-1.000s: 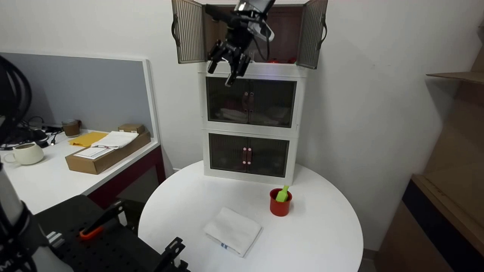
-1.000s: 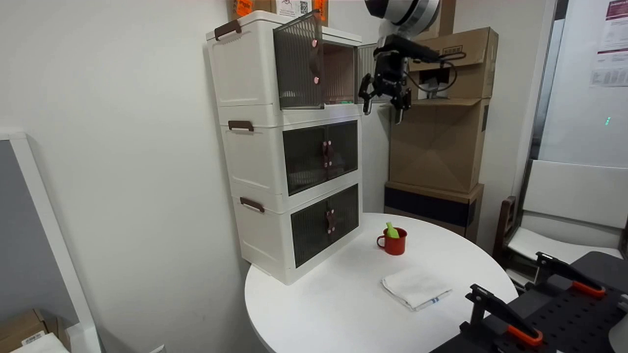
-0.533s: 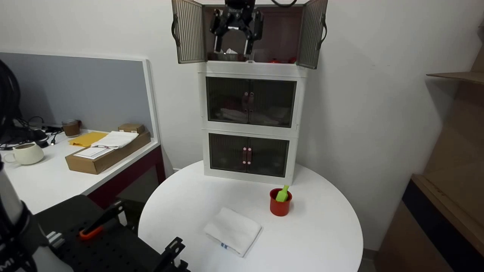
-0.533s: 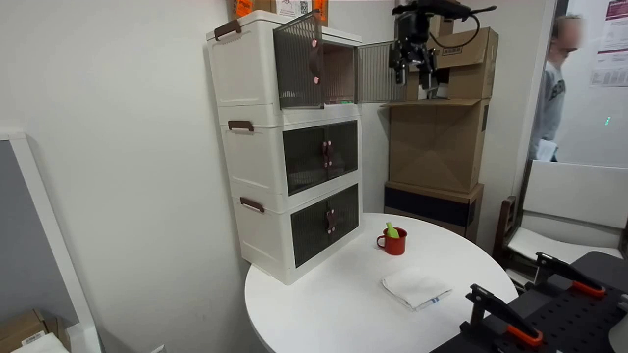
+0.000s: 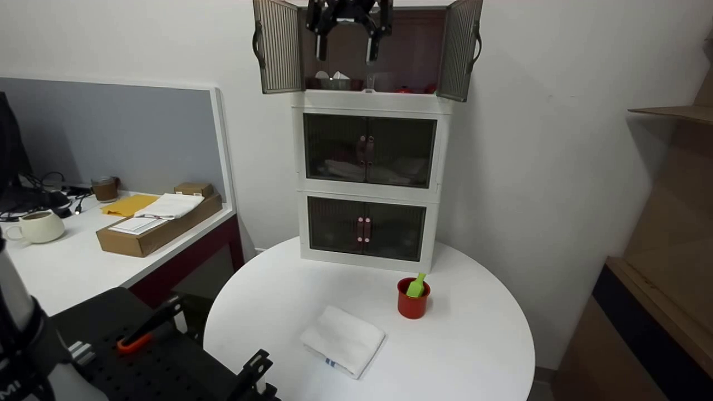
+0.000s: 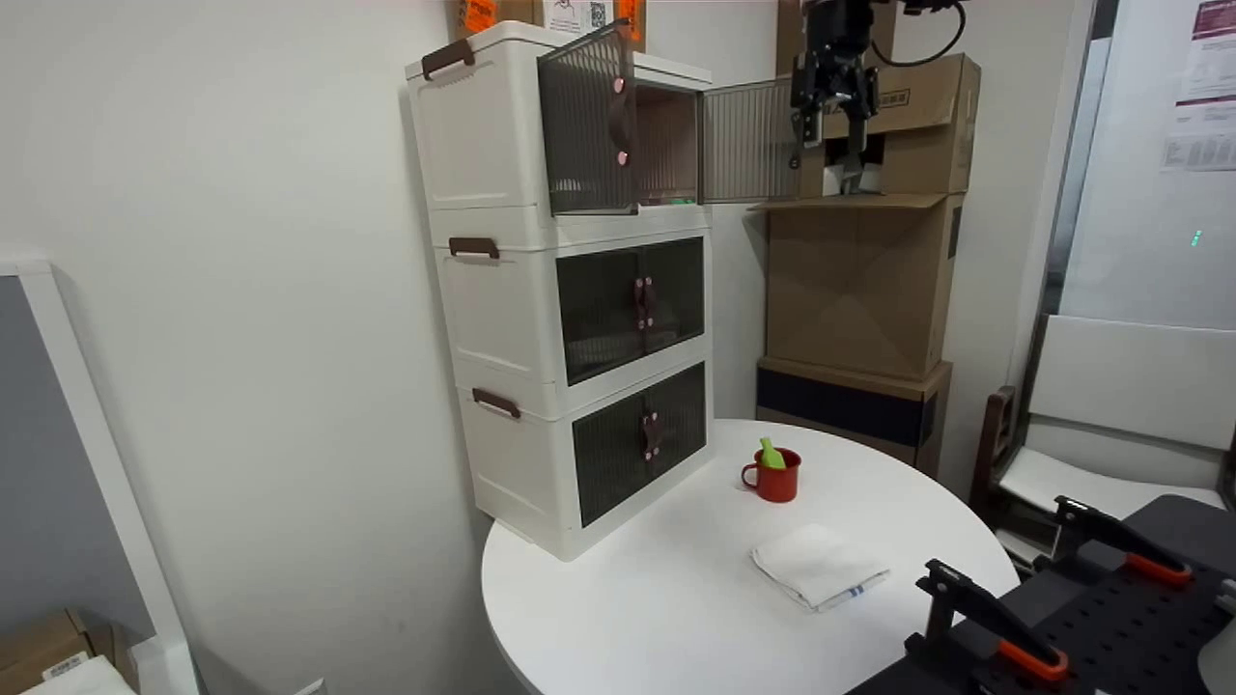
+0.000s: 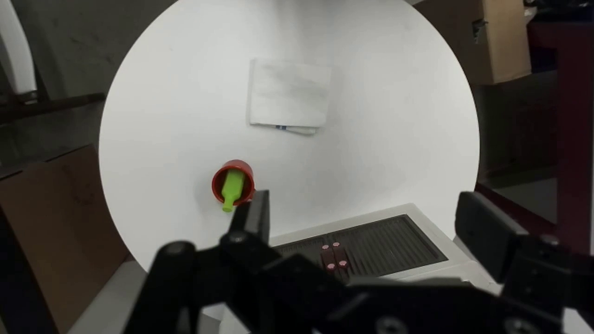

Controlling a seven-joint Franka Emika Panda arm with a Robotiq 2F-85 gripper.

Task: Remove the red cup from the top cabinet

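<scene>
Red cup (image 5: pixel 411 307) is out of the top cabinet (image 5: pixel 415 47): upright on the round table (image 5: pixel 473 356), near the tower (image 6: pixel 502 319) front, seen in both exterior views. Green tool (image 5: pixel 415 287) leans inside it, end poking above the rim. Gripper (image 5: pixel 346 51) hangs high over the table, fingers pointing down and spread wide, nothing held, well apart from the cup. Top doors (image 5: pixel 280 50) stand open; in there, a bowl-like dish (image 5: pixel 335 84) plus red bits (image 5: pixel 404 89) too small to ID. Folded cloth (image 5: pixel 343 341) lies flat near the cup, apart from it. Lower doors (image 5: pixel 337 225) shut.
</scene>
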